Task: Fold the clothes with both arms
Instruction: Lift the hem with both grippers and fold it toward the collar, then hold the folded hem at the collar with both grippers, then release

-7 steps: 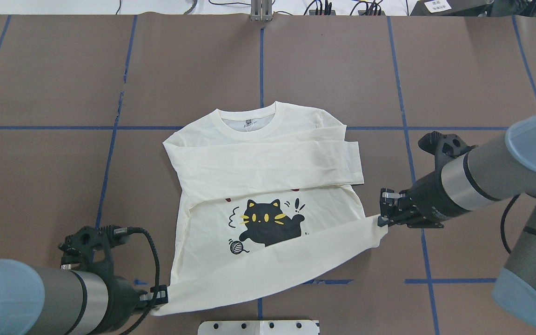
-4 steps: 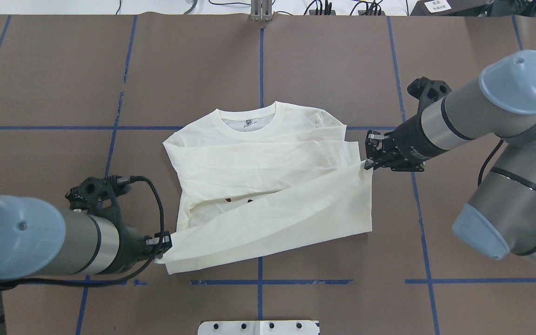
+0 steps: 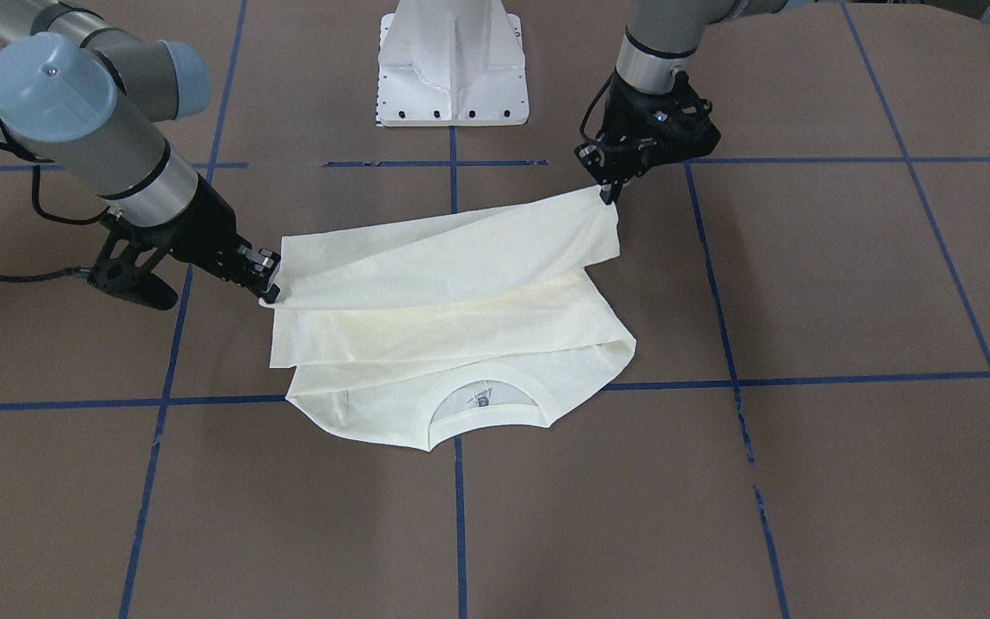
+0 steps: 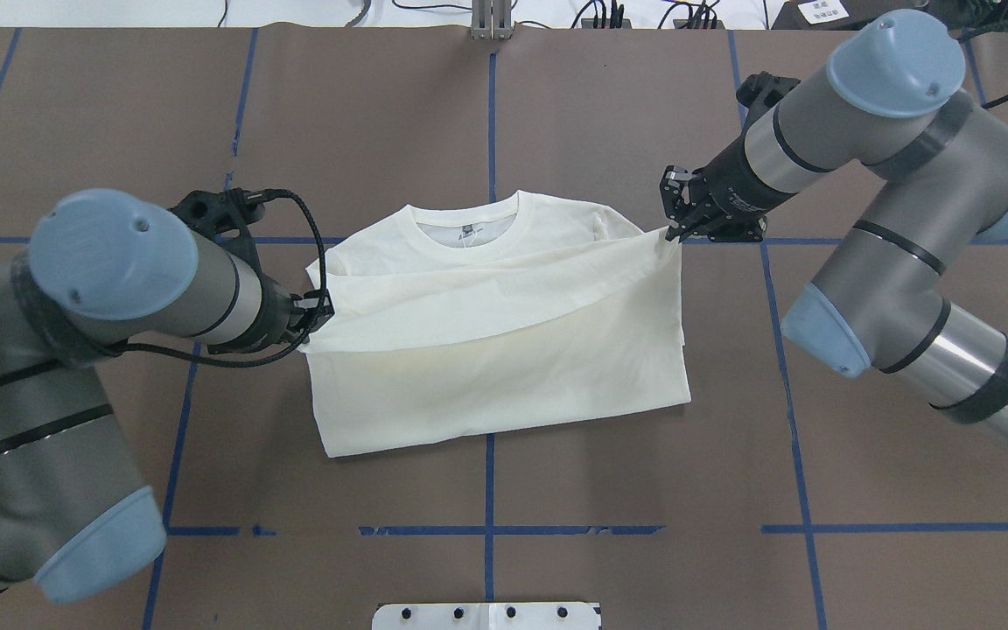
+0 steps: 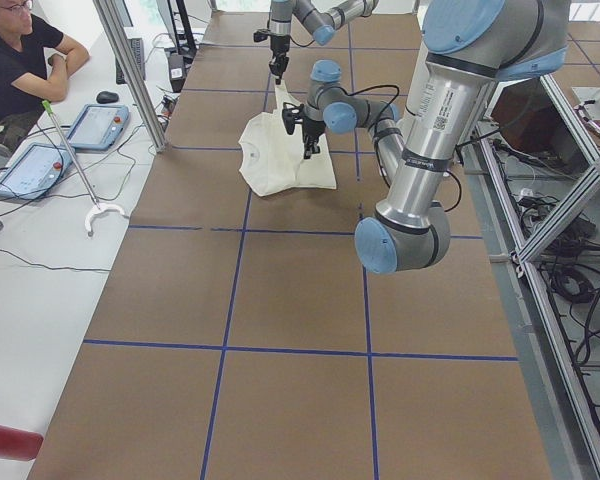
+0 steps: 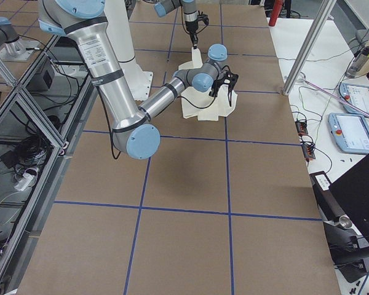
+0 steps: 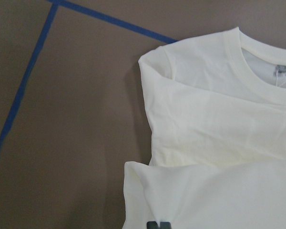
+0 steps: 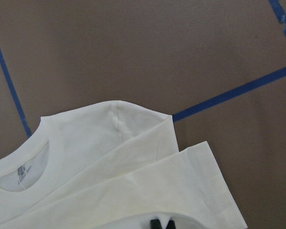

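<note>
Left fingers and right fingers pinch the cream shirt by its hem, just short of the neckline. The slack edge hangs unevenly above the surface, so it could land skewed and wrinkle.

Left arm, right arm: grey tubes, silver bands, black rings, light-blue round joint caps with a small screw dot. Black left hand, black right hand. Black cable loops at left wrist. White bolted pedestal base.
</note>
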Controlling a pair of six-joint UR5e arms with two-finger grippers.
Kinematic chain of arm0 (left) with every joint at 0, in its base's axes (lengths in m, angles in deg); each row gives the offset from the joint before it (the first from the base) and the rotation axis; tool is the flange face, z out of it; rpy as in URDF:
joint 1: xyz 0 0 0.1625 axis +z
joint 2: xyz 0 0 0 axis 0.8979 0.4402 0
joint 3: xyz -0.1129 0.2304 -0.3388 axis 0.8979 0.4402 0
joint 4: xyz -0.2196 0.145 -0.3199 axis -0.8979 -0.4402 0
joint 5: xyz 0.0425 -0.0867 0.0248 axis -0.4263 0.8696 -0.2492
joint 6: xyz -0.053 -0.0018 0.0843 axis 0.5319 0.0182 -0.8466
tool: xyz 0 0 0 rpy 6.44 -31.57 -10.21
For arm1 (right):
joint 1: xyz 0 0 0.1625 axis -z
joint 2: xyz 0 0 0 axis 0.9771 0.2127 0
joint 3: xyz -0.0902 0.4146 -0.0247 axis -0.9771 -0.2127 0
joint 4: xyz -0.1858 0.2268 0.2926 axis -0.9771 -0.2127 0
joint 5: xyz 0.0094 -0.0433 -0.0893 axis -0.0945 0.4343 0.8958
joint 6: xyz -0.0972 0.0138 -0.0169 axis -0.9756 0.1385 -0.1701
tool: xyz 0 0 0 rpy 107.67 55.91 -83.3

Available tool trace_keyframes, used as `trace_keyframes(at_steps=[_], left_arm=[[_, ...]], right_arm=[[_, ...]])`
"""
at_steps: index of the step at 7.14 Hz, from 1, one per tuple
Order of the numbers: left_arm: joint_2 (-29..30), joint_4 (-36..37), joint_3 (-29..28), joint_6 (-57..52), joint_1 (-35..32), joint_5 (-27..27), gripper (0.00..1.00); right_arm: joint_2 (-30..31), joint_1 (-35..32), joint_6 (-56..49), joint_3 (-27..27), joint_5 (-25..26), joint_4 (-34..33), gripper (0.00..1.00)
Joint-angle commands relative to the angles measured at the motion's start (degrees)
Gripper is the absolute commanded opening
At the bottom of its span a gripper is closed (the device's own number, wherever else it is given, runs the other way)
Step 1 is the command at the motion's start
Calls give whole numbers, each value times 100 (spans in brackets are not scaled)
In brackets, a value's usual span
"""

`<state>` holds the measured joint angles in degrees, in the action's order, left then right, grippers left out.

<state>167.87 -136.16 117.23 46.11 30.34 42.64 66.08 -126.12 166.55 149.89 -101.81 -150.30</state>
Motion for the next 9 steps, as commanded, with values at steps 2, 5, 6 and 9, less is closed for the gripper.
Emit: trace_keyframes(at_steps=[2,5,6,9], left_arm=[[224,-1078,-1328,-334,-398,-5,0],[250,-1862,-2049,-343,-557,-14,0],[259,-1934,-2130,-343,-557,-22,0],[338,-1926,-2130,-343,-557,-23,0]], right_arm=[[-333,-65,-19,-716,118,7,0],[-447,-47,-1,-1599,180,1020,0],[-456,-38,-1,-1882,188,1357,0],[-570,-30,52,-1894,188,1396,0]])
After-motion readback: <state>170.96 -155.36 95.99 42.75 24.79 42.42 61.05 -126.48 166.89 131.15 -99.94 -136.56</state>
